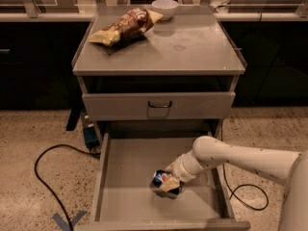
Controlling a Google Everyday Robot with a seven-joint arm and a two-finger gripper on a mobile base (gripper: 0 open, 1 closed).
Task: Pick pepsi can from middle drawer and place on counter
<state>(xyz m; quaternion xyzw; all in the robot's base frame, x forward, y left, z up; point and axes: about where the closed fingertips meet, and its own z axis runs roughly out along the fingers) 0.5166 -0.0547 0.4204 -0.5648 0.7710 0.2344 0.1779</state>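
Grey middle drawer (127, 174) open, with pepsi can (158, 179) inside at gripper (168, 184); gripped; yet to lift out and place on counter (192, 52).

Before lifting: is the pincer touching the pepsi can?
Yes. In the camera view the pincer holds the pepsi can in the middle drawer.

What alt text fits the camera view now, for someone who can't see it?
The robot's white arm reaches into the open shallow grey metal drawer, its claw at the small blue soda can near the drawer's front. Above, the flat grey metal counter holds a yellow-brown snack bag and a white bowl.
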